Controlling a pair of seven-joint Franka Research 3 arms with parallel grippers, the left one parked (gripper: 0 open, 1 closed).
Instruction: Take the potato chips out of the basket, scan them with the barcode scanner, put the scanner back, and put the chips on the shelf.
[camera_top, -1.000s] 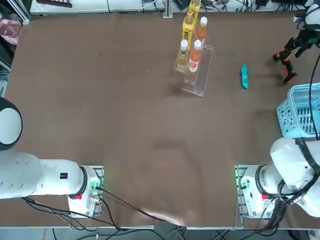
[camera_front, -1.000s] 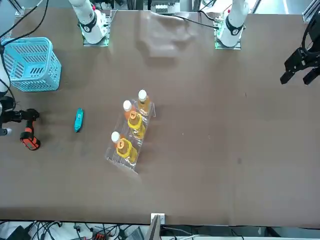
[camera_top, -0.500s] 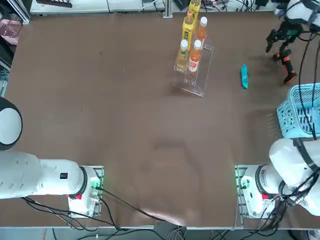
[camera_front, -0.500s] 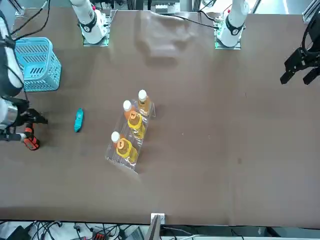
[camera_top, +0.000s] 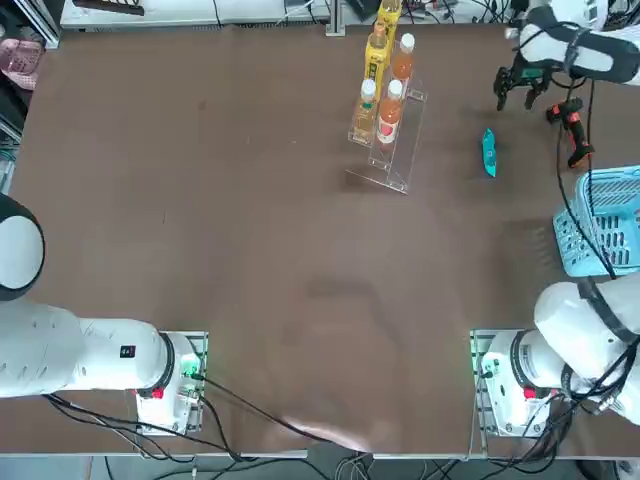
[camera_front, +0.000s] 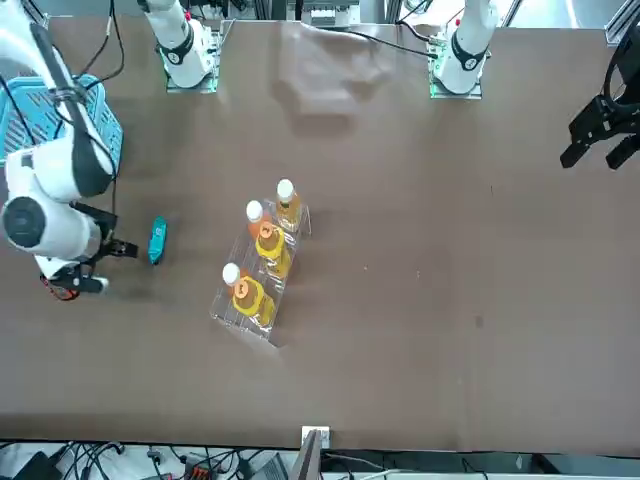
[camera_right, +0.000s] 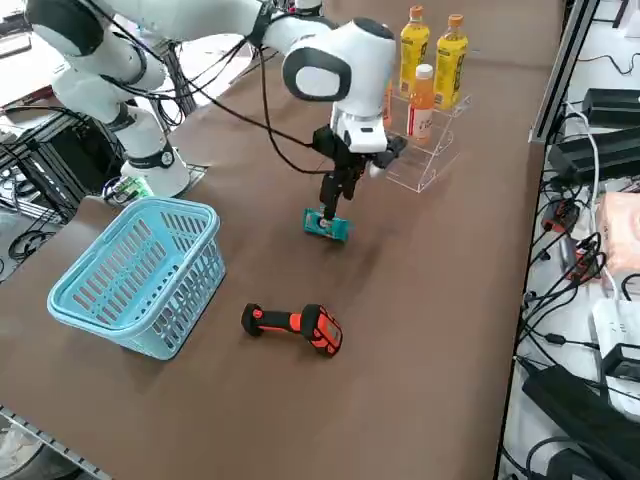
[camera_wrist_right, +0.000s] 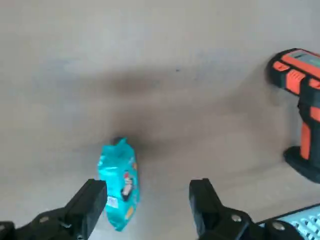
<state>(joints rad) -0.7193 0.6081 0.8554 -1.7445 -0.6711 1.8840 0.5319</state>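
Observation:
The potato chips (camera_top: 488, 152) are a slim teal packet lying flat on the brown table, between the shelf and the scanner. My right gripper (camera_right: 336, 203) hangs open well above the table, short of the packet and to its side, with nothing in it. In the right wrist view the potato chips (camera_wrist_right: 119, 182) lie by one finger, not centred in the gripper (camera_wrist_right: 150, 200). The barcode scanner (camera_right: 295, 327) lies on its side on the table, apart from the gripper, seen also in the top view (camera_top: 575, 130). The light blue basket (camera_right: 130, 270) stands near the right arm's base. The clear shelf (camera_top: 395, 140) holds drink bottles.
Orange and yellow bottles (camera_right: 432, 60) stand on the shelf's steps. Cables trail from the arm over the basket (camera_top: 600, 225). Cables and devices (camera_right: 590, 150) lie beyond the table's far edge. The wide brown tabletop (camera_top: 200, 200) stretches to the left.
My right arm has swung from over the scanner toward the chips packet, gripper staying open. The scanner, packet, basket and shelf have not moved.

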